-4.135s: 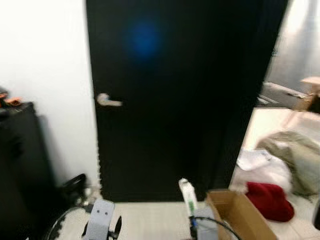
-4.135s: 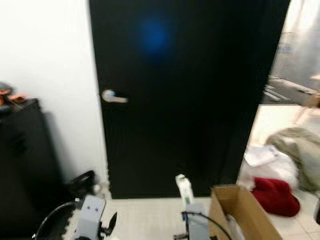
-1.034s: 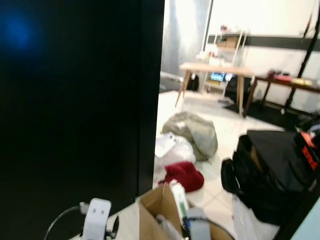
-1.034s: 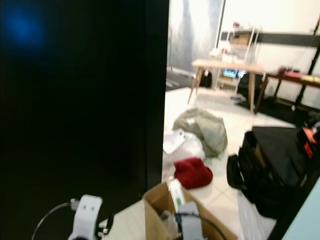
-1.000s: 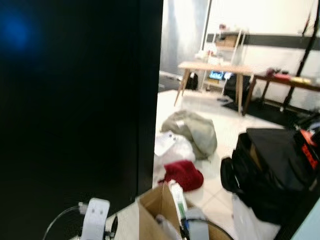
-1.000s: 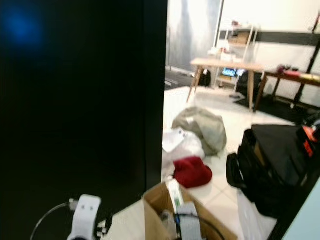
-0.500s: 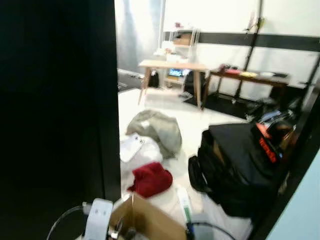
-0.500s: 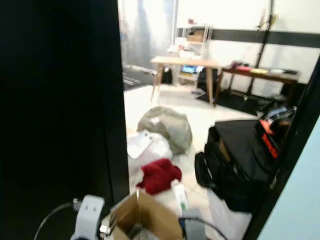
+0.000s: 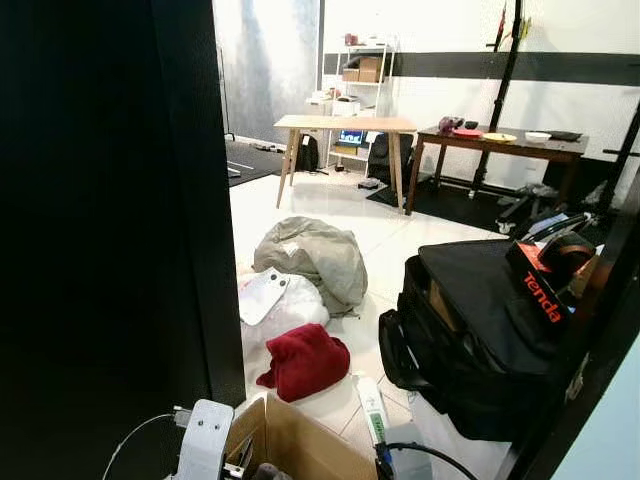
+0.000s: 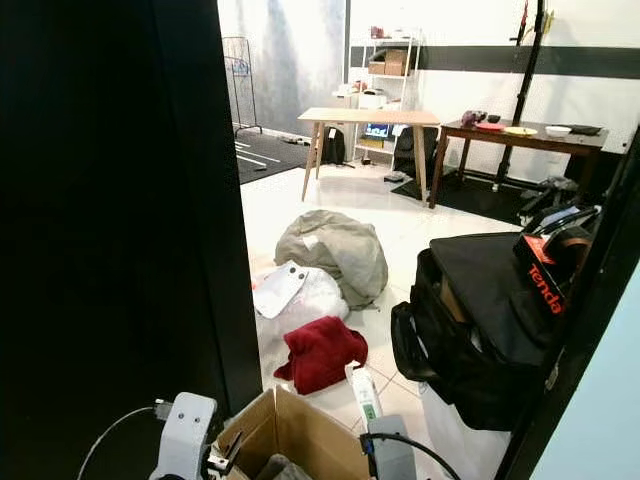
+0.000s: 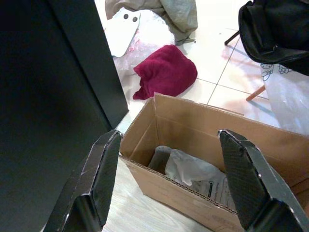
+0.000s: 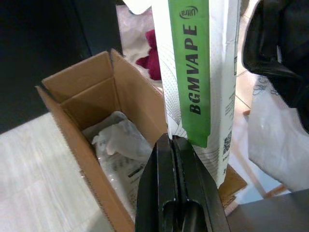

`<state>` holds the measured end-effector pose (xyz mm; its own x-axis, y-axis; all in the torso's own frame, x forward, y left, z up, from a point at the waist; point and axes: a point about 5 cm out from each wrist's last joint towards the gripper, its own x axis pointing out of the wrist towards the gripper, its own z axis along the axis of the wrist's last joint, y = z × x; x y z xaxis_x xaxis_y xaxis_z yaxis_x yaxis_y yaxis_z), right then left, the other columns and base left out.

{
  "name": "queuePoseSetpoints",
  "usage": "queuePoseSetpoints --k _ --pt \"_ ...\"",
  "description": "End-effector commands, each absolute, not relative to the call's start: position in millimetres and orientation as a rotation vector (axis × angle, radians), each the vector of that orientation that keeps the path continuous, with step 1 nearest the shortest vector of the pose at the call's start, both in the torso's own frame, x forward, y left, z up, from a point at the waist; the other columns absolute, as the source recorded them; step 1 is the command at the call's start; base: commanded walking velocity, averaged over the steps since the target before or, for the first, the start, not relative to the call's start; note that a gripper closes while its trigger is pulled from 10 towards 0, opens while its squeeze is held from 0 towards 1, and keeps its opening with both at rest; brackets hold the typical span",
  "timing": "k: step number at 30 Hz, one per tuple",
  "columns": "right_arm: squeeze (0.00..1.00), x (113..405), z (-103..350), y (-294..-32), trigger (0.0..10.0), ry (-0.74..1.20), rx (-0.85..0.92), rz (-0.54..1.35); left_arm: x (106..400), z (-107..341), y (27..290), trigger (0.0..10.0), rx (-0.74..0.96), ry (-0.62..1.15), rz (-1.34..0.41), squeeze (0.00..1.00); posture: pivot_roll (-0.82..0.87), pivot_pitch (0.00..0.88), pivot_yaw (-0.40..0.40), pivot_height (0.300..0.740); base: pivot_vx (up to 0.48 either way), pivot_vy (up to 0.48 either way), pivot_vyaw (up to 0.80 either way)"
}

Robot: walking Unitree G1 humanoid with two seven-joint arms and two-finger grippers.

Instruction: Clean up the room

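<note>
An open cardboard box [image 11: 203, 130] stands on the pale floor by the black door [image 9: 100, 250]; crumpled white wrappers [image 11: 193, 170] and a grey roll lie inside it. My right gripper [image 12: 172, 141] is shut on the lower edge of a tall white package with a green BGMVAPE stripe [image 12: 195, 72], held upright above the box's far side [image 9: 371, 408]. My left gripper [image 11: 170, 135] hangs open just above the box's near rim. On the tiles beyond the box lies a red cloth [image 9: 305, 360].
A white plastic bag [image 9: 270, 300] and a grey-green sack [image 9: 312, 258] lie behind the red cloth. To the right sits a large black bag [image 9: 480, 340] with a clear bag below it. A wooden table [image 9: 345, 125], a dark table [image 9: 500, 140] and shelves stand far back.
The camera has swung right: the black door slid to the left and the room came into view. The package stays in my right gripper; both arms keep their pose.
</note>
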<state>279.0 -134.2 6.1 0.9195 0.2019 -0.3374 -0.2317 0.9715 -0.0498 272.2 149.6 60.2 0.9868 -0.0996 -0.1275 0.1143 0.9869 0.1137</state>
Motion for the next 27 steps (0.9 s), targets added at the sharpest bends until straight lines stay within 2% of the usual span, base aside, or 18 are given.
queuePoseSetpoints --k 1,5,8,18,27 --pt "0.00 277 3 -135 10.0 0.355 -0.086 0.216 269 56 151 10.0 0.132 0.145 -0.111 0.00 0.06 0.071 -0.029 0.740 0.000 0.000 0.00" --pt "0.00 278 5 -135 10.0 0.352 -0.087 0.217 272 56 151 10.0 0.179 0.156 -0.129 0.00 0.06 0.073 -0.033 0.740 0.000 -0.360 0.00" --pt "0.00 278 5 -136 10.0 0.351 -0.088 0.219 272 56 152 10.0 0.151 0.158 -0.108 0.00 0.06 0.075 -0.035 0.740 0.000 -0.480 0.00" --pt "0.00 283 9 -132 10.0 0.347 -0.105 0.264 270 51 155 10.0 0.166 0.179 -0.087 0.00 0.06 0.079 -0.043 0.740 0.000 0.000 0.00" --pt "0.00 286 14 -126 10.0 0.328 -0.131 0.324 270 51 164 10.0 0.254 0.184 -0.120 0.00 0.06 0.092 -0.049 0.740 0.000 0.000 0.00"
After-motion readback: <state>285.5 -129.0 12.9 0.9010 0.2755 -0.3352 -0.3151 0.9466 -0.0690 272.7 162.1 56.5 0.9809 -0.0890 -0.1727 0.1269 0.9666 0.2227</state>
